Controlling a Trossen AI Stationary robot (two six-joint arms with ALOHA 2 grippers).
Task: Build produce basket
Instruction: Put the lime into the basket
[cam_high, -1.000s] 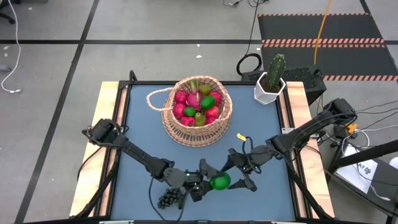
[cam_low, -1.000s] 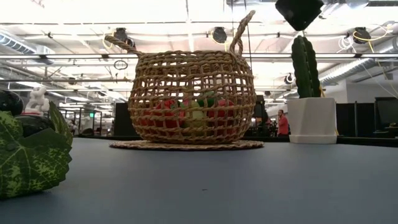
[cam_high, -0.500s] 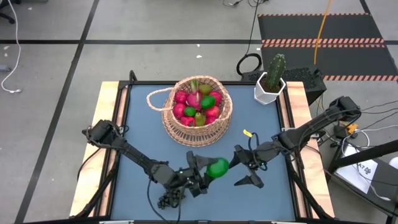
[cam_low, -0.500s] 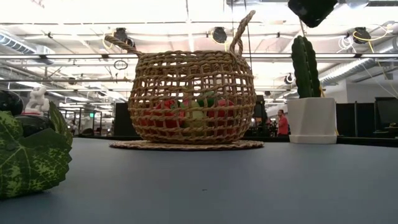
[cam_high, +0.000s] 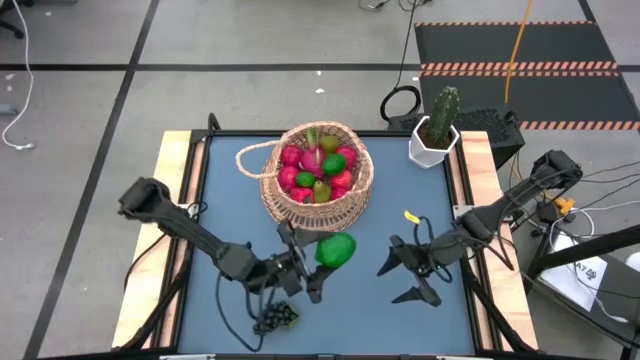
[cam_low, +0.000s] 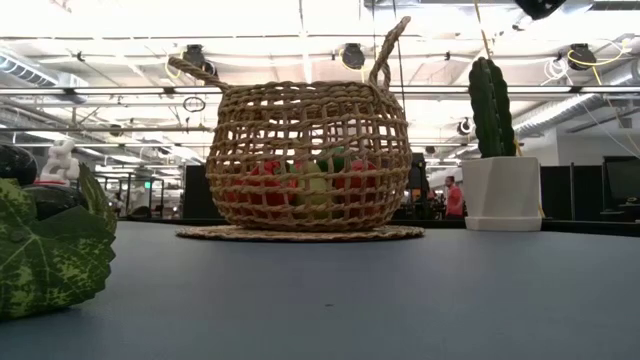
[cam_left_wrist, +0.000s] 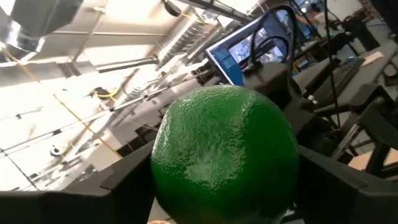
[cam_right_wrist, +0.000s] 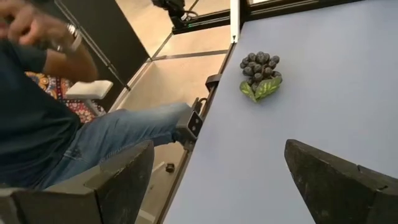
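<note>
Basket (cam_high: 318, 190) at table (cam_high: 230, 200) centre w/ red & green produce (cam_high: 318, 168) heaped inside. Left gripper (cam_high: 322, 262) jaws pinch green fruit (cam_high: 336, 250) just beside basket. Right gripper (cam_high: 408, 278) jaws spread, empty. Grapes (cam_high: 277, 318) on table's near edge.

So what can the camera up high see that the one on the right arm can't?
Only the high view shows the basket full of fruit, the cactus pot, and the left pincer gripping a green lime beside the basket. It also shows the right pincer from outside, open and empty.

Only the right wrist view shows a seated person beyond the table's edge.

Both show the blue table and the dark grape bunch lying on it.
</note>
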